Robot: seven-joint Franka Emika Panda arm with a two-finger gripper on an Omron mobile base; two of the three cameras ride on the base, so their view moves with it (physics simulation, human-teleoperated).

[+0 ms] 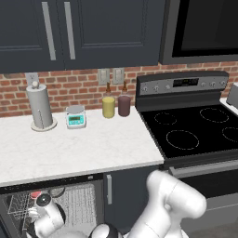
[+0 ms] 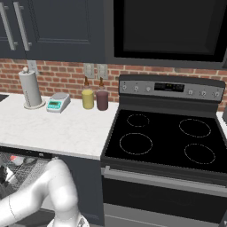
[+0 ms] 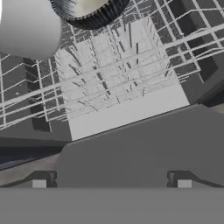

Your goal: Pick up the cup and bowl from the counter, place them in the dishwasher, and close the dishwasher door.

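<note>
Gripper (image 3: 111, 183) released, tips apart, above the rack (image 3: 118, 78). Bowl (image 3: 89, 11) at 12 o'clock, cup (image 3: 28, 28) at 10 o'clock. On the counter (image 1: 93, 148): towel roll (image 1: 40, 107), scale (image 1: 75, 116), two bottles (image 1: 109, 106).

White marbled stone counter (image 1: 93, 144) is showing pale grey veining; shallow round bowl (image 3: 89, 11) is showing a dark grey rim.
</note>
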